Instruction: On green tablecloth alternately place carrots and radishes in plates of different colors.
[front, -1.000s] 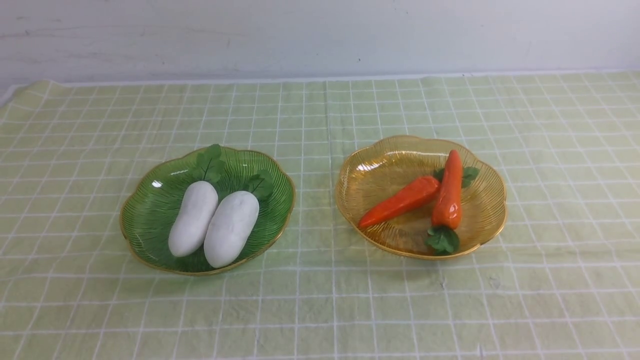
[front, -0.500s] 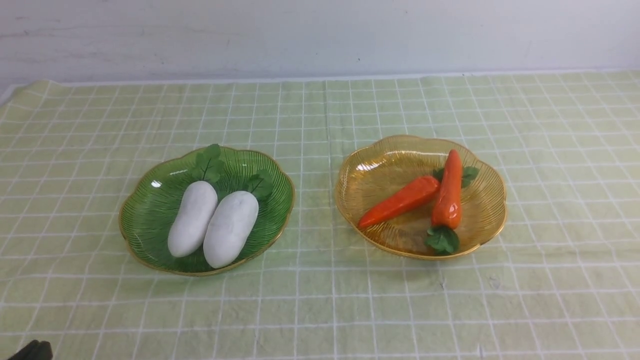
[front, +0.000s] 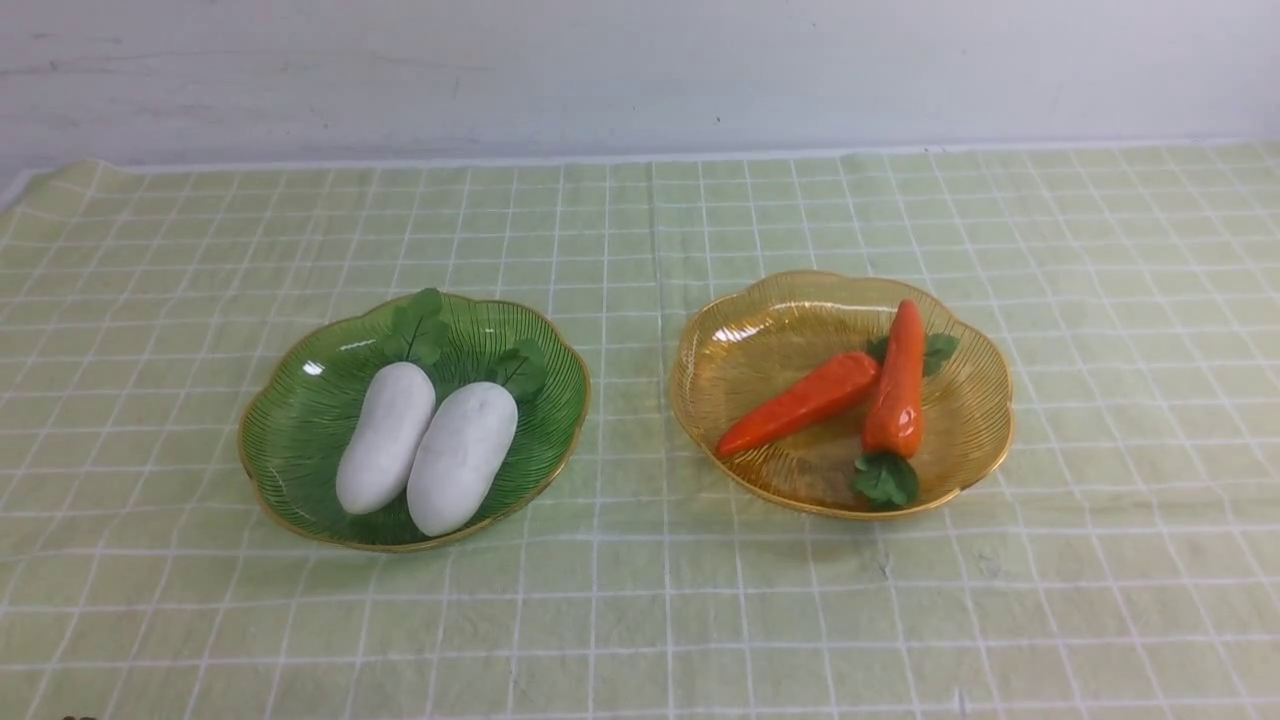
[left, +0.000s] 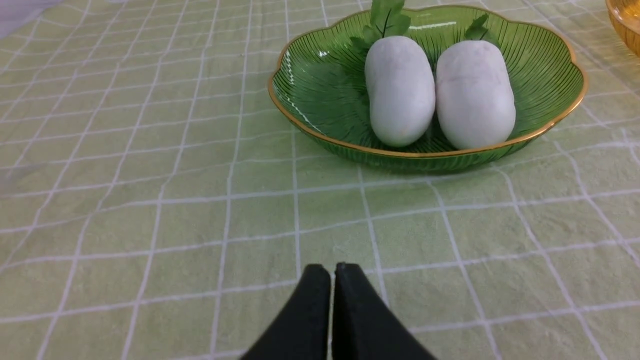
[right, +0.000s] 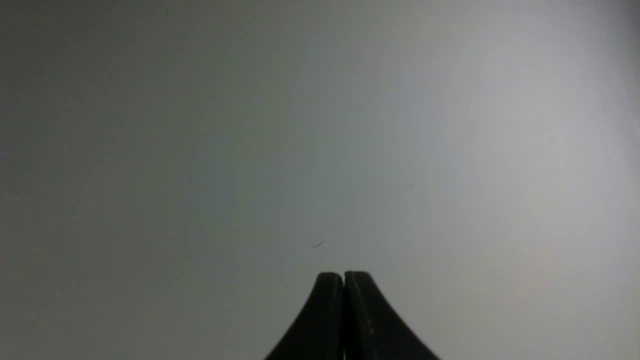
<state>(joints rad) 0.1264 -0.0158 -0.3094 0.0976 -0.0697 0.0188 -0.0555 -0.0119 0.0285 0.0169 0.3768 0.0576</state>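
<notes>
Nearest, the left hand (left: 333, 267) is clenched on nothing, low over the green tablecloth (left: 150, 200), with the green plate (left: 320, 95) ahead of it holding both radishes (left: 400, 90) side by side, touching. Beyond and to that hand's right, the amber plate (front: 760, 340) holds the two carrots (front: 800, 402). The right hand (right: 344, 276) is clenched too, empty, facing only a blank grey surface.
</notes>
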